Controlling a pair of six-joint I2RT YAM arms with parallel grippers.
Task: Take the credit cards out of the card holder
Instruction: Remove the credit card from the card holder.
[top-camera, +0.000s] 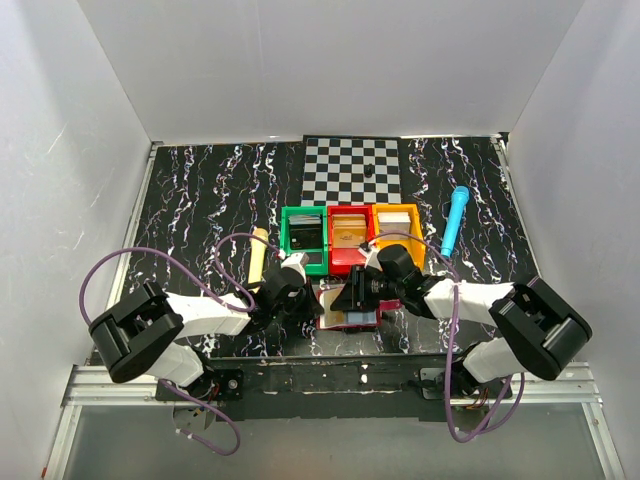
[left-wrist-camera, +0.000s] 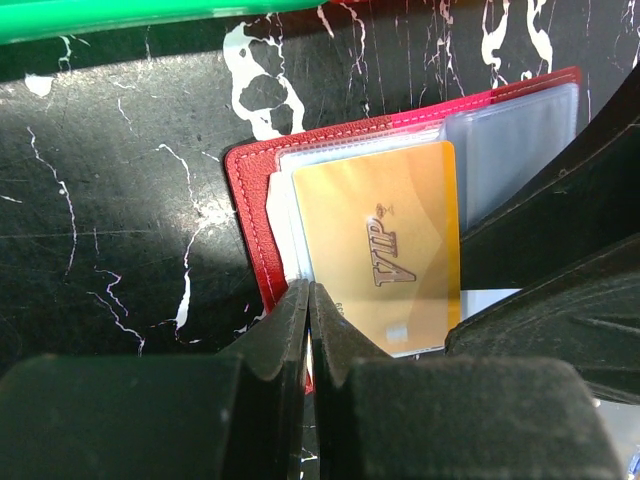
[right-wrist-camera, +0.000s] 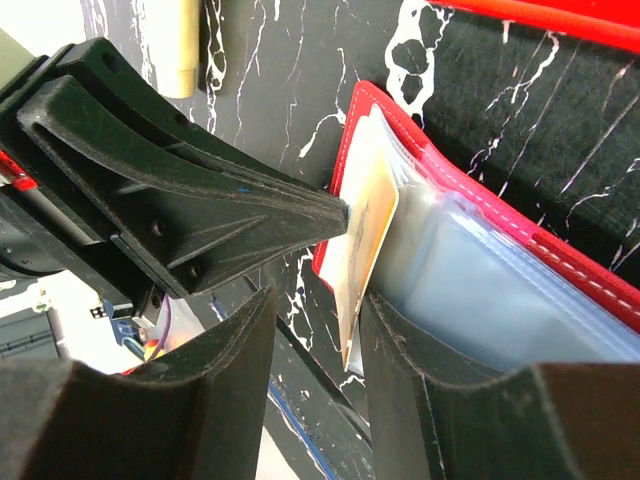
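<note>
Top external view — item record, as seen from the bench.

- Table (top-camera: 200, 200): black marbled top with white veins.
- Card holder (top-camera: 352, 320): dark red, lying open and flat near the front edge, centre, just in front of the red bin (top-camera: 348, 238). Clear sleeves faced upward inside a red stitched border.
- Left arm: reached in low from the near left, forearm angled toward the centre. Left gripper (top-camera: 312, 296) met the holder's left edge. Its jaws were pressed fully together, tips against the holder just inside the red border.
- Right arm: came in from the near right, elbow bent, wrist turned toward the left arm. Right gripper (top-camera: 348, 298) stood over the holder with its jaws about half apart.
- Gold card (left-wrist-camera: 385, 250), marked VIP: stood part-way out of its sleeve between the right fingers (right-wrist-camera: 225, 390), close to one of them and clear of the other — not clamped.
- Green bin (top-camera: 303, 240) and orange bin (top-camera: 395, 232): flanked the red one in a row.
- Chequered board (top-camera: 352, 168): behind the bins.
- Blue marker (top-camera: 455, 220): right of the orange bin.
- Beige stick (top-camera: 258, 255): left of the green bin.
</note>
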